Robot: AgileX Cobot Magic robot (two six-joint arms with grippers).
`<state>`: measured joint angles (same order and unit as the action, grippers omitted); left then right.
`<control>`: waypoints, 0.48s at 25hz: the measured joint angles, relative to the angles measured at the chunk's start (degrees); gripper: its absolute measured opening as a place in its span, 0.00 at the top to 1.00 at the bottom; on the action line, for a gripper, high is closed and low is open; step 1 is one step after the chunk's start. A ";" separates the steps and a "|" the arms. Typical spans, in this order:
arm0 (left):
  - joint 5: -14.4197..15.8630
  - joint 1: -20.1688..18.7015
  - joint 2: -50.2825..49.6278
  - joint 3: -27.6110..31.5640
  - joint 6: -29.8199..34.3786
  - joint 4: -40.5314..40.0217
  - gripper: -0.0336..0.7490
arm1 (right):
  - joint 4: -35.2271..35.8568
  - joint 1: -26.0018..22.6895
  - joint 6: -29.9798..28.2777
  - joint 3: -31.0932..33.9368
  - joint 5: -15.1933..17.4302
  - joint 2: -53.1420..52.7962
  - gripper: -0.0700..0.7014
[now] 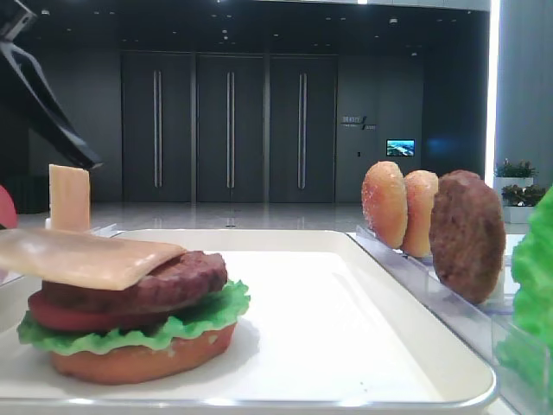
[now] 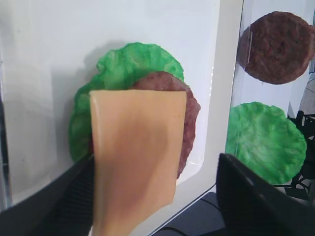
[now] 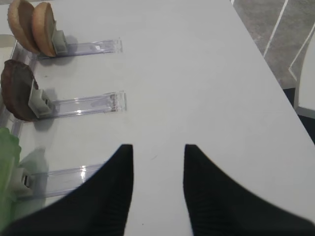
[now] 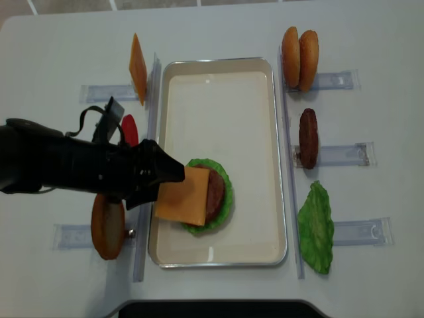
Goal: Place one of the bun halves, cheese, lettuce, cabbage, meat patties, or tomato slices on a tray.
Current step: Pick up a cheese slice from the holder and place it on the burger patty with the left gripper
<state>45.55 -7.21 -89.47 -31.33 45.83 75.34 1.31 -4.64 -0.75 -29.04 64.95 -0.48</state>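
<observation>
On the cream-white tray stands a stack. From the bottom it is a bun half, lettuce, a tomato slice and a meat patty. The cheese lies flat on the patty and overhangs the stack's left side. My left gripper stands open over that overhang; the slice's edge lies by one finger, the other finger is far off. My right gripper hangs open over bare white table.
Clear holder strips flank the tray. On the right stand two bun halves, a patty and lettuce. On the left are an upright cheese slice, a tomato slice and a bun half.
</observation>
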 joint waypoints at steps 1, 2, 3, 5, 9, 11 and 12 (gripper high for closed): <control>-0.04 0.00 0.00 0.00 -0.19 -0.29 0.26 | 0.00 0.00 0.00 0.00 0.00 0.00 0.59; -0.06 0.00 0.00 0.00 -0.45 -0.51 0.26 | 0.00 0.00 0.00 0.00 0.00 0.00 0.59; -0.06 0.00 0.00 0.00 -0.73 -0.65 0.26 | 0.00 0.00 0.00 0.00 0.00 0.00 0.59; -0.11 0.00 0.00 0.00 -1.12 -0.66 0.26 | 0.00 0.00 0.00 0.00 0.00 0.00 0.59; 0.20 0.00 0.00 -1.21 -2.69 -1.82 0.26 | 0.00 0.00 0.00 0.00 0.00 0.00 0.59; 0.64 0.00 0.00 -2.69 -4.55 -3.53 0.26 | 0.00 0.00 0.00 0.00 0.00 0.00 0.59; 0.80 0.00 0.00 -3.30 -5.74 -4.46 0.26 | 0.00 0.00 0.00 0.00 0.00 0.00 0.59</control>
<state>46.35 -7.21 -89.47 -34.62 40.10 70.89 1.31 -4.64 -0.75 -29.04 64.95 -0.48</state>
